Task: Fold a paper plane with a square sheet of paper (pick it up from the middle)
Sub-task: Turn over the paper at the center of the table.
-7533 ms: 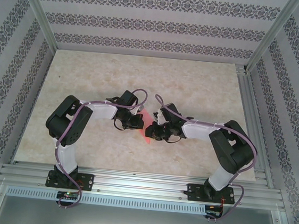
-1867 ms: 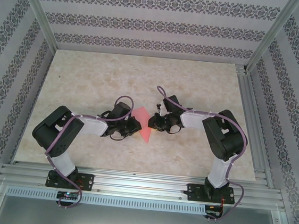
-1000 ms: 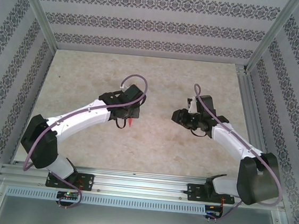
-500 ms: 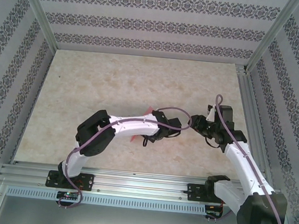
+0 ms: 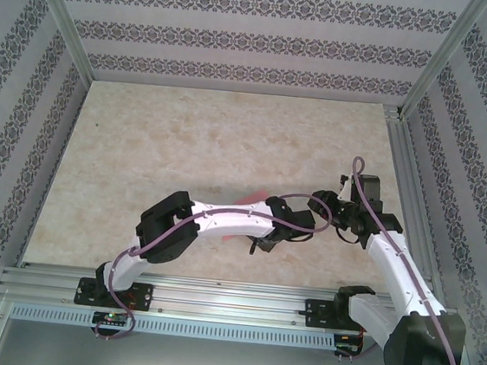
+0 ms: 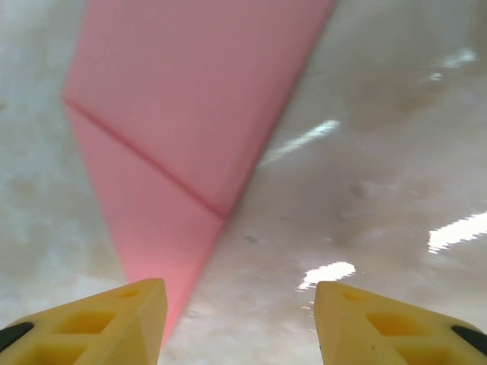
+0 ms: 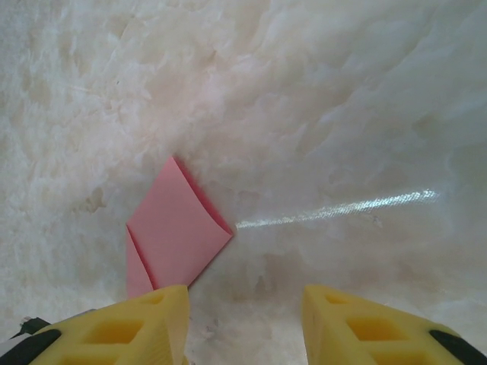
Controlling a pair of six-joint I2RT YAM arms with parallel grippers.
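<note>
Left pincer [image 6: 240, 328]: yellow fingers [image 6: 114, 319] stand apart, with bare desk [image 5: 188, 133] in the gap and nothing gripped. The paper plane [image 6: 183, 129] lies flat on the desk just ahead of it, pink-red, with one sharp crease across it. Its narrow end runs down beside the inner edge of the left-hand finger; I can't tell whether they touch.

Right pincer [image 7: 243, 327]: also parted, moderate gap, holding nothing. From its wrist camera I see the plane [image 7: 175, 232] ahead and to the left, flat on the desk.

From overhead, the left arm reaches far across to the right. Its pincer [image 5: 260, 243] and the right pincer [image 5: 319, 204] are near each other, right of centre. A pink sliver of plane [image 5: 255, 199] peeks out behind the left forearm.
</note>
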